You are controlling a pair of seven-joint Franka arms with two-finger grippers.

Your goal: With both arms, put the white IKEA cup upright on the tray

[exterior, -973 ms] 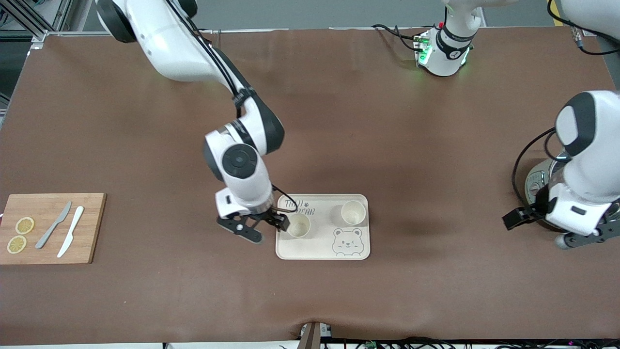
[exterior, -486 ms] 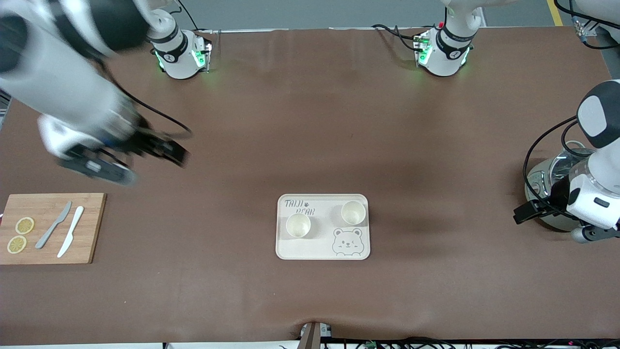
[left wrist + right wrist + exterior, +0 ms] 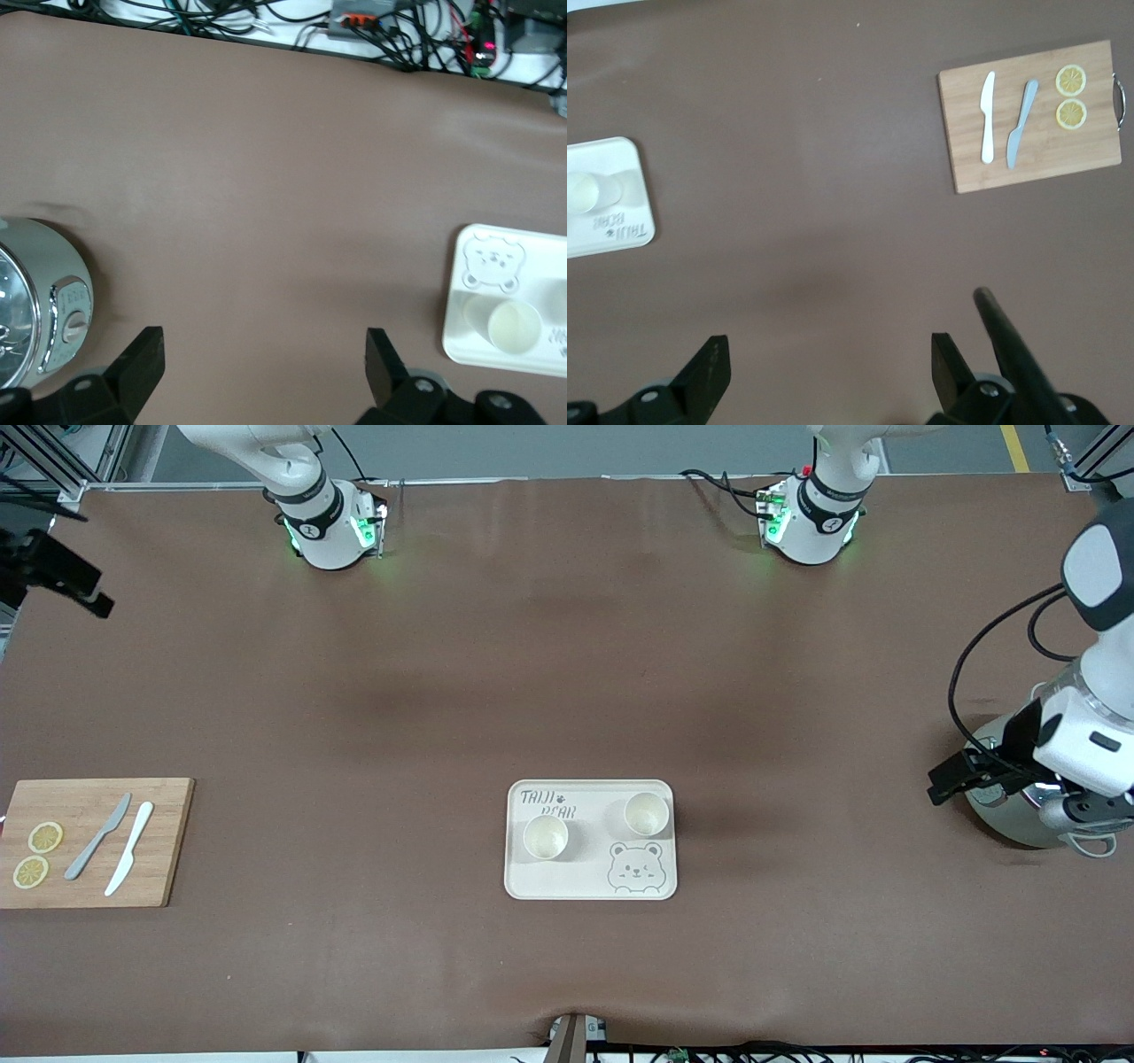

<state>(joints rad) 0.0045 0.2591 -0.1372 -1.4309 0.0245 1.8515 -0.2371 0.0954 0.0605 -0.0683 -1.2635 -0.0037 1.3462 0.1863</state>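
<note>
The right gripper (image 3: 824,372) has let go of the cup (image 3: 545,837) nearer the right arm's end of the tray (image 3: 523,886) and pulled far away, up over the surface's corner by the right arm's base, jaws wide. The left gripper (image 3: 261,367) has shifted slightly, over the pale electric cooker.

A brown mat covers the bench (image 3: 567,646) edge to edge. Grey floor shows along the bases' side, with cables (image 3: 709,1052) strung under the camera-side edge.
</note>
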